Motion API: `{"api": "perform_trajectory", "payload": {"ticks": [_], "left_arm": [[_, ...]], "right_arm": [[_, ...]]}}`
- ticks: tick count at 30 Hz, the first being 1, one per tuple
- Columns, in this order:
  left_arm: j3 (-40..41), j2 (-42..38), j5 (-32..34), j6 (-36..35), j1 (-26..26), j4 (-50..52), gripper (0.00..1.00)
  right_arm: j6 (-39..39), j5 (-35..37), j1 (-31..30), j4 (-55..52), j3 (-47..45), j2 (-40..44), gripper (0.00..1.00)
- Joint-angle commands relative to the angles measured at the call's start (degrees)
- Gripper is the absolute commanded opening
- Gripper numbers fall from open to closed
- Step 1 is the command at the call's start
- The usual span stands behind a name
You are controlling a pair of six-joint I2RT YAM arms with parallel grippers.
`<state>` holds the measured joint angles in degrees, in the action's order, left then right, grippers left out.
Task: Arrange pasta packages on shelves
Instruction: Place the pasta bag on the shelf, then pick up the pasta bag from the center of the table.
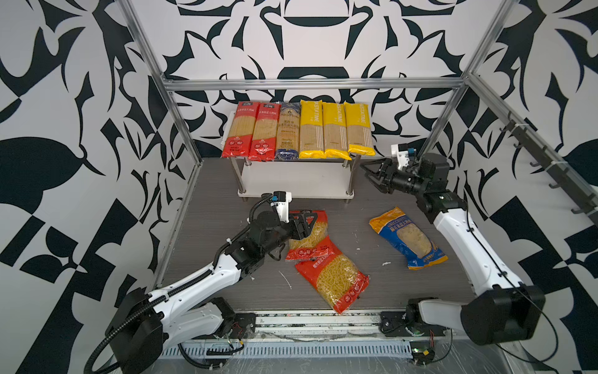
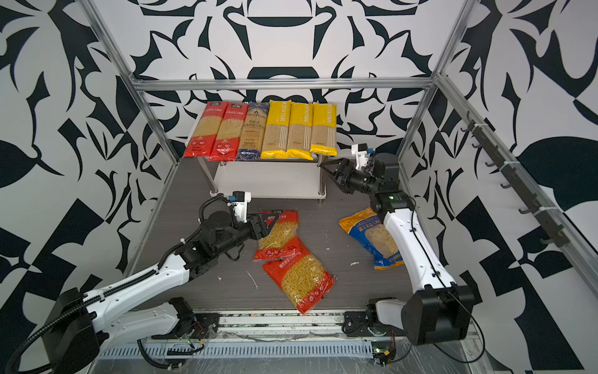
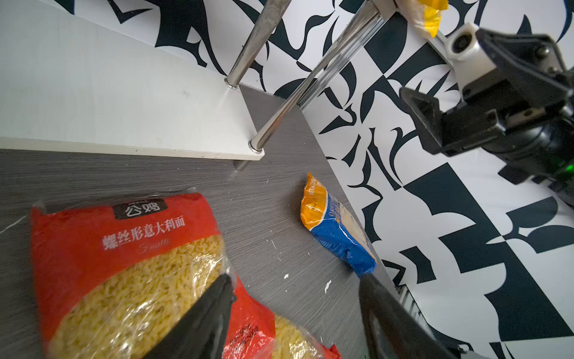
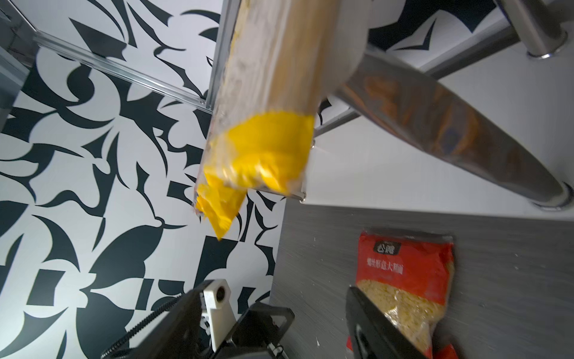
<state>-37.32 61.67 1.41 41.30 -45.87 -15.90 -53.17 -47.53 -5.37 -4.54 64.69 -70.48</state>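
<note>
6 spaghetti packs (image 1: 310,132) fill the top board of the rack (image 1: 291,181). Step in hand: left gripper (image 1: 309,226), fingers spread and empty, poised over fusilli bag (image 1: 318,238) at the rack's 6 o'clock. Next: descend, clamp. Right gripper (image 1: 369,175): released, empty.

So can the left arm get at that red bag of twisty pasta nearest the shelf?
Probably yes: the left pincer hangs open just over that red bag, with nothing between them.
</note>
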Motion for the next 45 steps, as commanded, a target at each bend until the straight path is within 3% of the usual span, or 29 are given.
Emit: {"api": "perform_trajectory", "payload": {"ticks": [1, 6, 10, 20, 27, 32, 43, 45], "left_arm": [[2.01, -1.86, 2.75, -0.08, 0.25, 2.13, 0.69], [4.23, -2.52, 5.12, 0.90, 0.25, 4.18, 0.69], [6.21, -2.21, 7.41, 3.00, 0.25, 5.76, 0.71], [12.82, -3.18, 13.45, 7.89, 1.66, 10.02, 0.84], [18.58, -3.49, 4.33, 10.98, 10.31, 4.65, 0.91], [18.04, 0.88, -1.09, 9.63, 15.14, -0.07, 0.91], [12.83, 21.63, -10.80, 9.55, 16.17, -11.34, 0.86], [12.07, 25.17, -12.69, 10.66, 16.08, -14.14, 0.81]], "right_arm": [[3.29, 3.55, -2.06, 0.93, -5.99, 6.51, 0.72], [6.06, 10.44, -7.33, 0.34, -16.26, 14.52, 0.66], [7.28, 16.30, -13.03, 1.30, -23.07, 15.78, 0.61], [6.73, 31.43, -25.74, 11.24, -31.95, 3.40, 0.59], [5.62, 34.98, -28.93, 15.74, -30.78, -8.64, 0.61], [6.05, 35.46, -29.39, 16.73, -27.85, -14.61, 0.63], [6.06, 35.14, -30.38, 18.37, -20.74, -23.11, 0.64], [5.96, 34.42, -30.56, 19.30, -20.07, -24.49, 0.63]]}}
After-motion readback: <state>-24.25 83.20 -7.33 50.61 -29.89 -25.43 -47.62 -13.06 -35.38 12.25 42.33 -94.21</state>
